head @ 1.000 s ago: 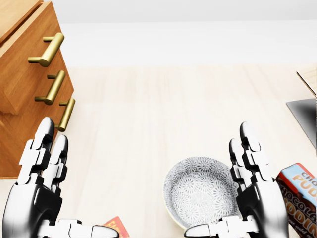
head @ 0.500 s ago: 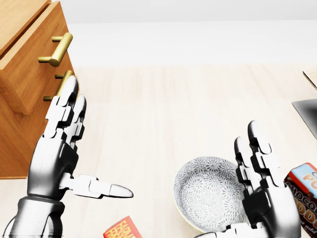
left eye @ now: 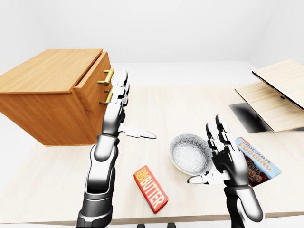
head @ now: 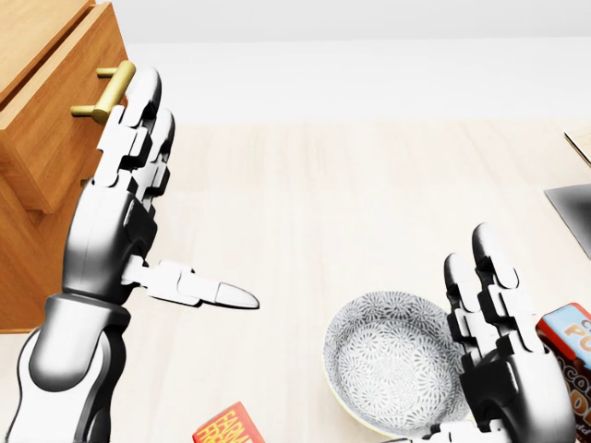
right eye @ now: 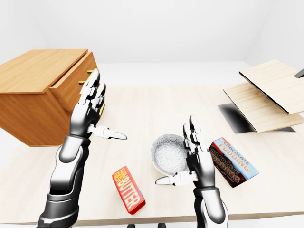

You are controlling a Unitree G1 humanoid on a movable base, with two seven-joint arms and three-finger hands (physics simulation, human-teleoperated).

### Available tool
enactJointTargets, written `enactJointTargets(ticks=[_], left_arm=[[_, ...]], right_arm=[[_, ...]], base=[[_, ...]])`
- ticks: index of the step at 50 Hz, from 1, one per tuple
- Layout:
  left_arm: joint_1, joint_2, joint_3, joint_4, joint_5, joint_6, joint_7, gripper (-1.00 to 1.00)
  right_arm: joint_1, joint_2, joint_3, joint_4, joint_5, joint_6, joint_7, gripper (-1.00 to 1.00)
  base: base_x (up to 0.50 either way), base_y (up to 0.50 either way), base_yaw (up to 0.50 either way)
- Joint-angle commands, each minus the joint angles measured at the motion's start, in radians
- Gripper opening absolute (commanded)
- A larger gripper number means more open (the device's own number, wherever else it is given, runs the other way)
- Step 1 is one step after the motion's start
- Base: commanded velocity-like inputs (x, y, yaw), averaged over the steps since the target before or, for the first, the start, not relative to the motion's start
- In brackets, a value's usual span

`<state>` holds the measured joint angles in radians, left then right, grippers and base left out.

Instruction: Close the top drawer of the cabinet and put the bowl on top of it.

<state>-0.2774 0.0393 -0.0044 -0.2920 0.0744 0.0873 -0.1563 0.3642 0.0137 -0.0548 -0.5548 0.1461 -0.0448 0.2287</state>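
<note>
The left hand [head: 115, 221] hovered open-fingered by the top drawer [left eye: 93, 78], the right hand [head: 503, 360] likewise beside the patterned bowl [head: 388, 365] — likely stiff, breakable, best pinched at its rim.

Lighting was super bright and flat, seemingly from overhead: the cabinet [left eye: 47, 71] had a well-lit top and a noticeably darker side panel in the left-eye view. The background above and right of the cabinet was washed out to near white. Shadows were faint and soft-edged, and the bowl [left eye: 191, 153], lower right of the cabinet, only got gentle shading inside. The left hand [head: 111, 231], overlapping the cabinet's handles, showed glossy highlights. Everything looked crisp corner to corner, with the lines straight.
</note>
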Motion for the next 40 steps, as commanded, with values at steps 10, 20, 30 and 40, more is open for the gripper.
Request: enactJointTargets(ticks=[10,20,30,40], left_arm=[[-0.139,0.035,0.056,0.18,-0.081,0.0,-0.034,1.0],[-0.166,0.057,0.078,0.229,-0.125,0.0,-0.033,1.0],[-0.197,0.083,0.101,0.357,-0.174,0.0,-0.013,1.0],[-0.245,0.112,0.119,0.521,-0.199,0.0,-0.005,1.0]], right_arm=[[0.02,0.002,-0.006,-0.012,0.029,-0.026,0.032,1.0],[0.013,0.003,-0.001,-0.005,0.021,-0.02,0.031,1.0],[0.01,0.0,0.006,-0.004,0.019,-0.015,0.027,1.0],[0.018,-0.001,0.01,-0.022,0.023,-0.004,0.025,1.0]], base=[[0.0,0.0,0.0],[0.0,0.0,0.0],[0.0,0.0,0.0],[0.0,0.0,0.0]])
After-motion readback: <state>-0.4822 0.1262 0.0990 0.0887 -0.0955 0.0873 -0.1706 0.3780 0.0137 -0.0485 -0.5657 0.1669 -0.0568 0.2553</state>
